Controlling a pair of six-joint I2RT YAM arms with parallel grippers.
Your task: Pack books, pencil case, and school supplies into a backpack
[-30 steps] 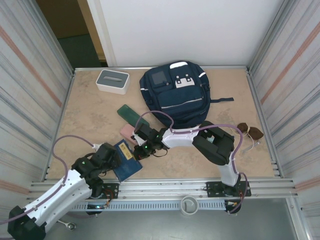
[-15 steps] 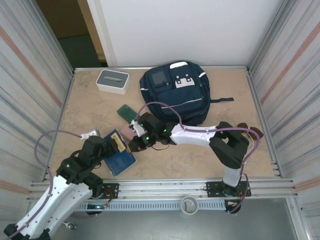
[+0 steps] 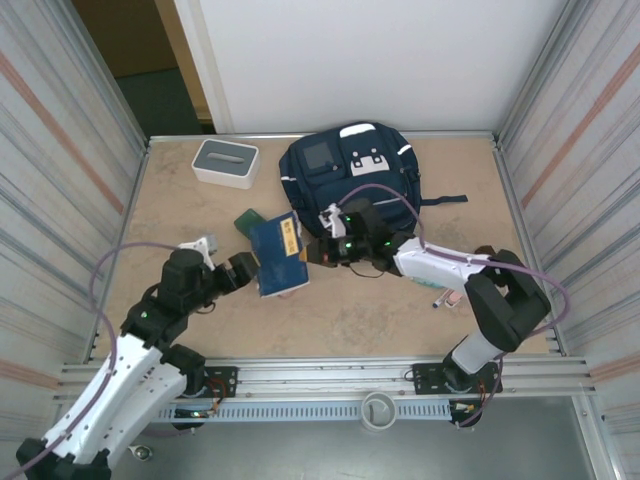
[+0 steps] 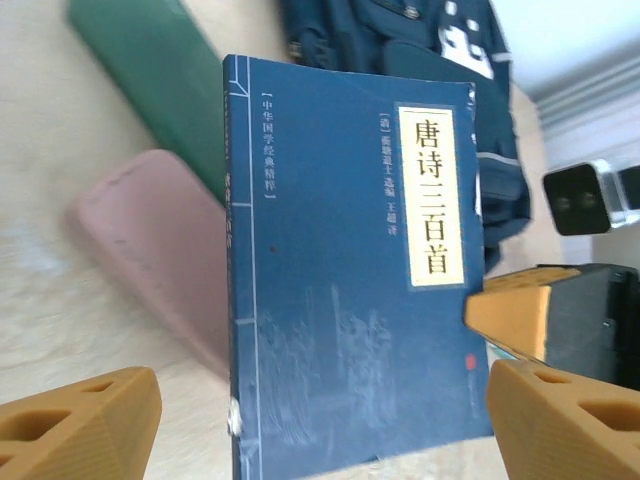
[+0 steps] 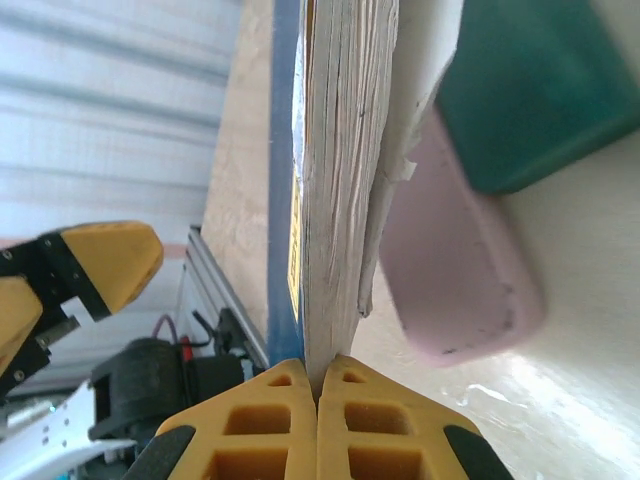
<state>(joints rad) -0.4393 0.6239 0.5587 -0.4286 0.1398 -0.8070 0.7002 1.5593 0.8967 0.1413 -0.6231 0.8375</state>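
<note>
The left tool (image 4: 320, 400) has just let go. A second ago its yellow fingers (image 4: 85, 420) were at the edge of the navy book (image 3: 278, 256), down by the near left of the worktop (image 3: 190, 215). Now they stand spread wide and clear of the cover, just left of the book in the overhead view. The right tool (image 3: 327, 250) is clenched on the book's right-hand edge. Its own wrist view shows both pads pressed together on a thick sheaf of pages, and whether that is one book or two I cannot tell. In that grip the book has travelled away from the near edge, farther and to the right. It now sits over the pink case (image 4: 150, 250), touching it or just above it. The green case (image 3: 246, 222) is at its far left corner and the backpack (image 3: 350, 185) is close by to the far right. So the handover looks complete: the book is with the right arm alone and the left arm is free. The backpack lies flat with its pockets up, and no open mouth can be seen in it. Getting the book inside will probably need the opening found and held first, which the freed left tool could do. A pink-and-white stick (image 3: 446, 298) waits on the worktop by the right forearm, and the white box (image 3: 226, 162) sits at the far left.
</note>
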